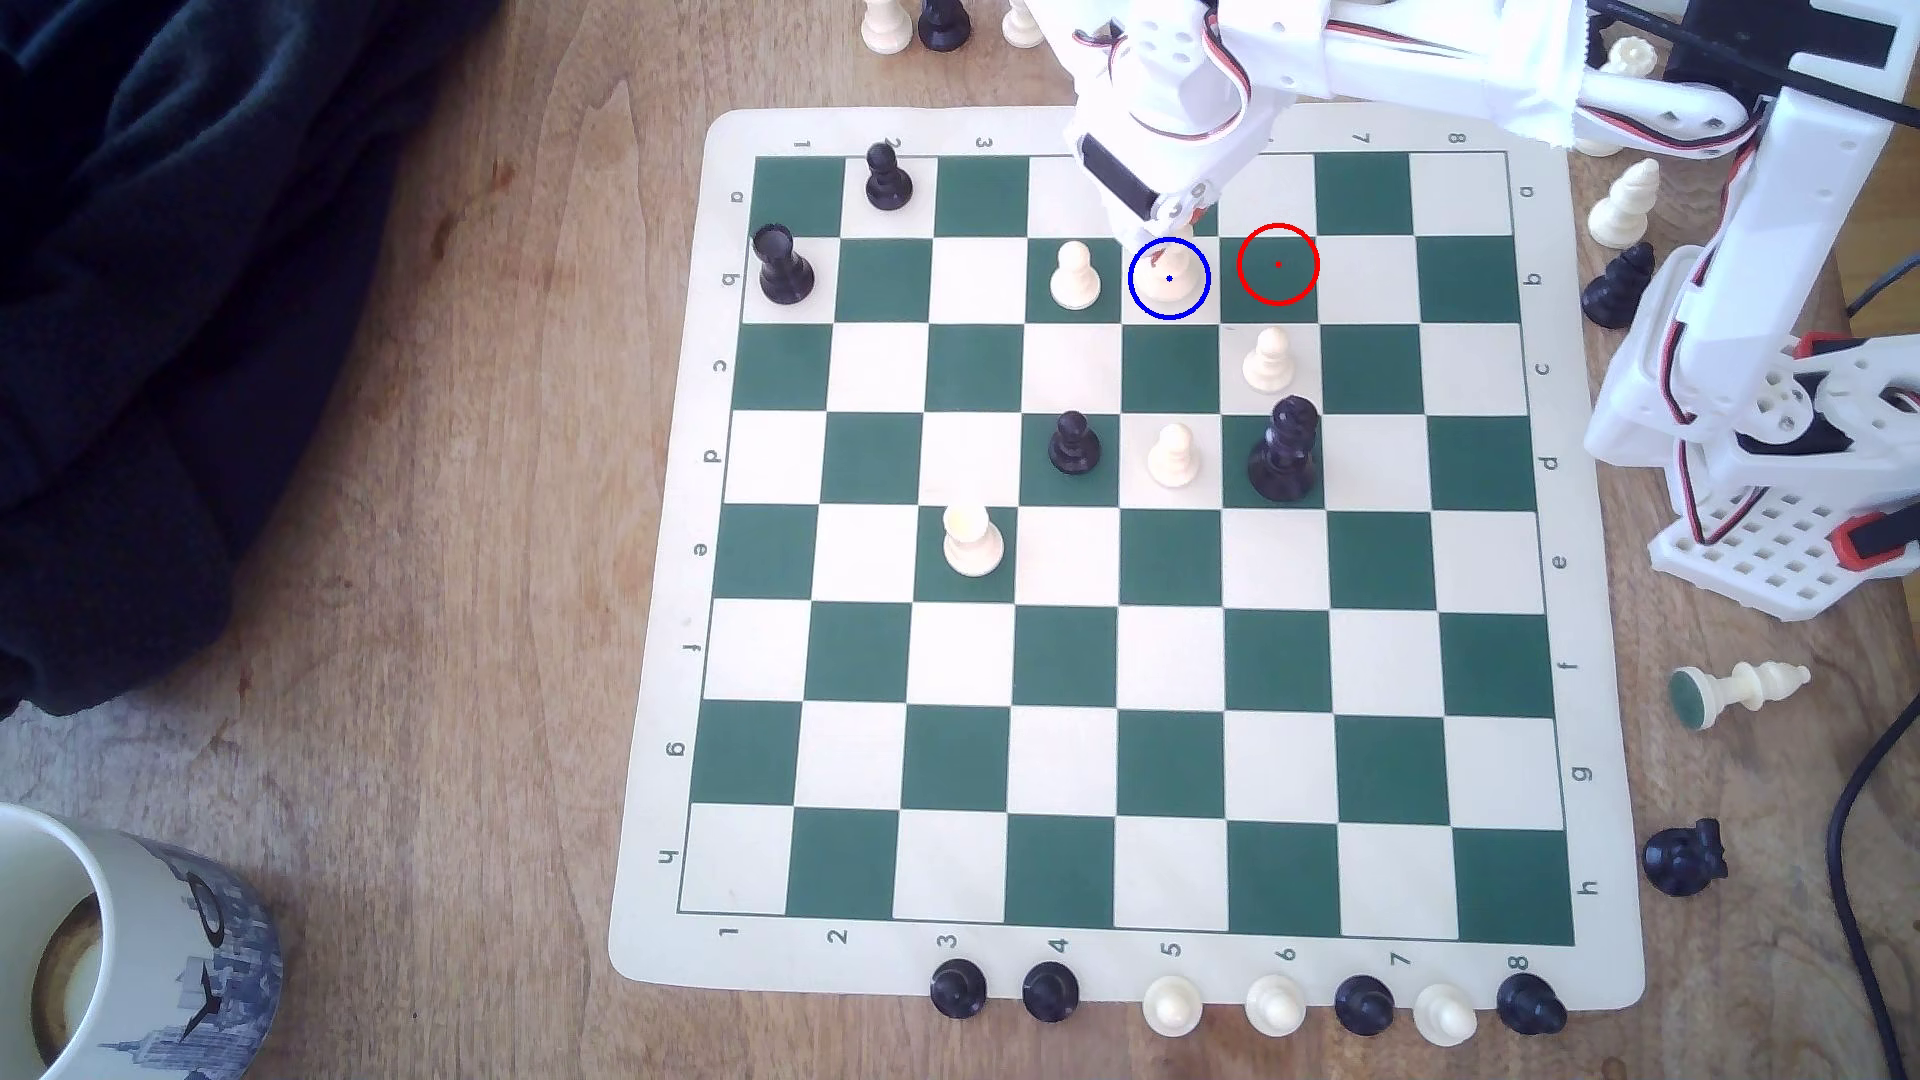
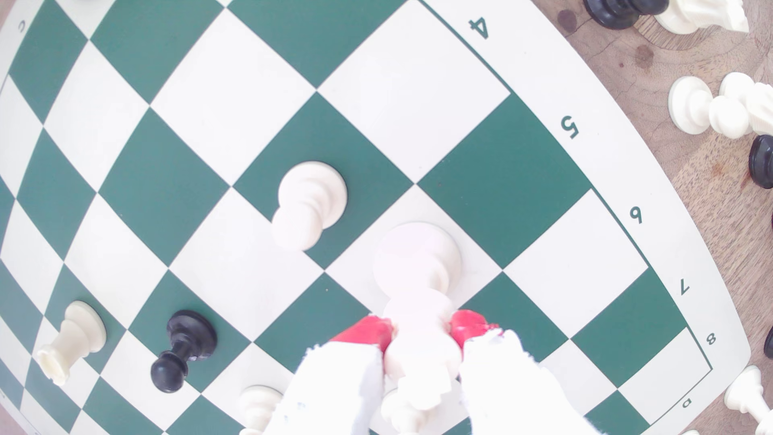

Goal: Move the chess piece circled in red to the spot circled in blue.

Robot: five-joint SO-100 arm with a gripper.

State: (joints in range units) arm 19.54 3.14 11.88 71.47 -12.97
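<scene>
Pincer [image 2: 422, 334] is seen in the wrist view clamped by red fingertips [image 2: 368, 332] on the chess piece [image 2: 418, 267], its base set on the blue-ringed spot [image 1: 1169, 278] in the exterior view.

Arm [image 1: 1455, 62] was white printed plastic, with red, black and white cables looped at joints. Perforated white base [image 1: 1756, 550] carried red clips. Gripper [image 2: 422, 330] had red-tipped fingers [image 2: 368, 332], white-wrapped.

Cream pawn [image 1: 1074, 276] just beside the spot [image 1: 1195, 301]
</scene>
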